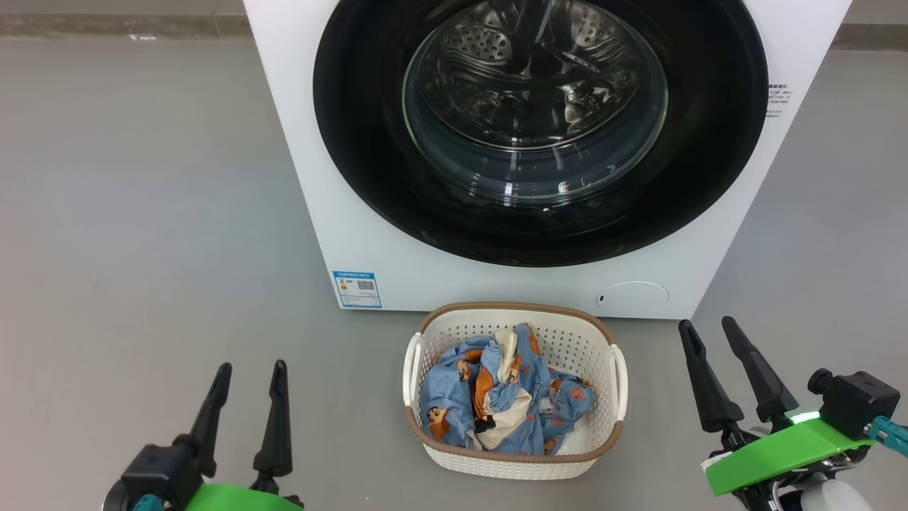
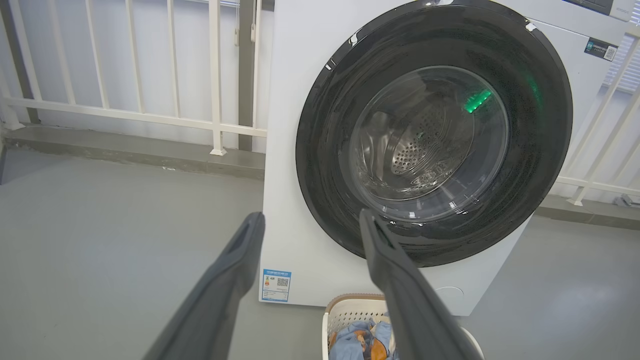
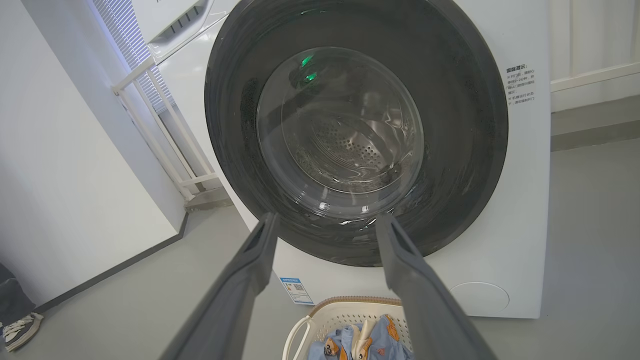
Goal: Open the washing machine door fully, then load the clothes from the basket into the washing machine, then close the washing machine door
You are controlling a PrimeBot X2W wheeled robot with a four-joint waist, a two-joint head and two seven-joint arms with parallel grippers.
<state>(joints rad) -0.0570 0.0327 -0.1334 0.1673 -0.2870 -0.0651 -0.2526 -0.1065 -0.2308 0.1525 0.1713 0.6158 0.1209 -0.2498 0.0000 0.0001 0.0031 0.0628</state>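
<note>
The white washing machine [image 1: 468, 277] stands ahead on the grey floor, and its round black-rimmed door [image 1: 369, 163] lies flat against the front, with the steel drum visible through the glass. In front of it sits the cream basket [image 1: 610, 333] with a brown rim, holding blue clothes [image 1: 496, 397] printed with orange figures. My left gripper [image 1: 252, 369] hovers open at the lower left, well left of the basket. My right gripper [image 1: 709, 326] is open at the lower right, beside the basket. Both wrist views look at the door [image 2: 325, 150] [image 3: 465, 125] past spread fingers.
A white railing [image 2: 135, 115] runs along the wall left of the machine, above a low grey kerb. A white wall panel [image 3: 60, 175] stands off to one side, with a person's shoe [image 3: 20, 330] at its foot. Open grey floor surrounds the basket.
</note>
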